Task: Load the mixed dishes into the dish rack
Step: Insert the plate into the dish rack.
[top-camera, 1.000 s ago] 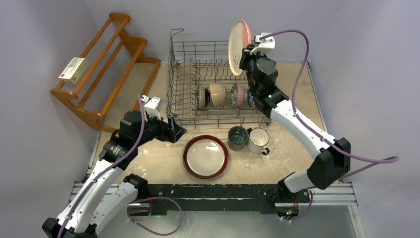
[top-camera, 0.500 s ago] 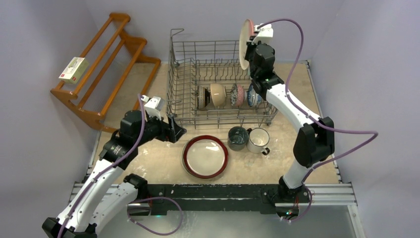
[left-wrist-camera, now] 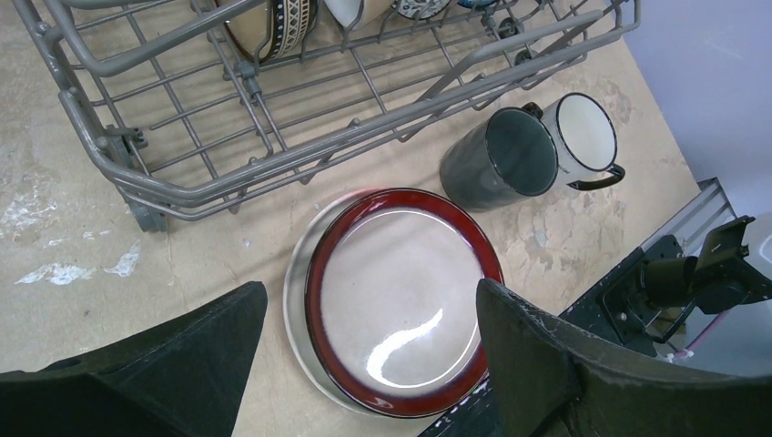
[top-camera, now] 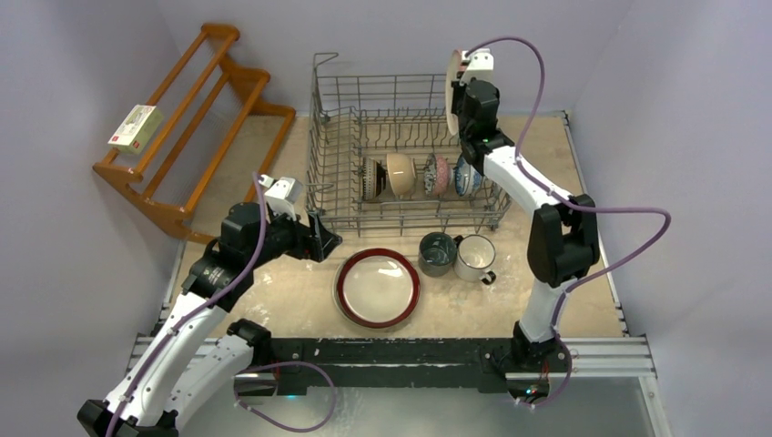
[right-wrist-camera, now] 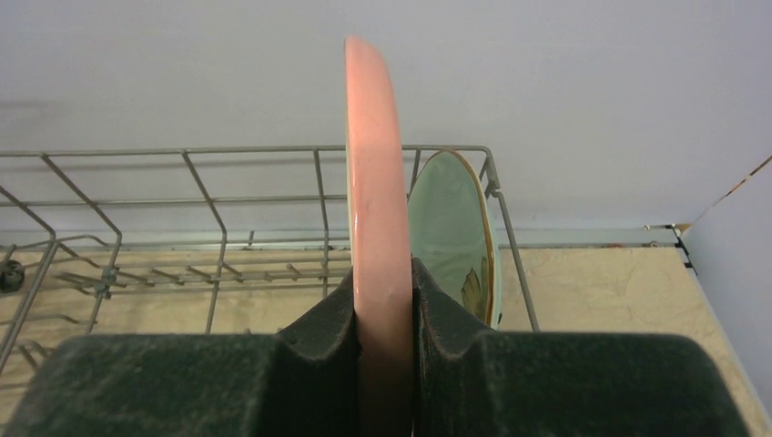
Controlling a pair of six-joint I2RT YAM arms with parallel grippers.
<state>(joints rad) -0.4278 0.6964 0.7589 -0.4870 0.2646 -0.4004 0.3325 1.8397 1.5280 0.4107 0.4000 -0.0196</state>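
My right gripper is shut on the rim of a pink plate, held upright and edge-on over the back right of the grey wire dish rack. A mint green plate stands in the rack just right of it. Several small bowls stand on edge in the rack's front row. A dark red-rimmed plate lies on the table over a paler plate. Beside it lie a dark teal mug and a white mug. My left gripper hovers open behind and left of the red-rimmed plate.
A brown wooden slatted shelf leans at the back left with a small box on it. Walls close in behind and on both sides. The right arm's purple cable loops out to the right.
The right arm has carried the pink plate right and back, turning it edge-on above the rack's back right corner. The left arm has not moved.
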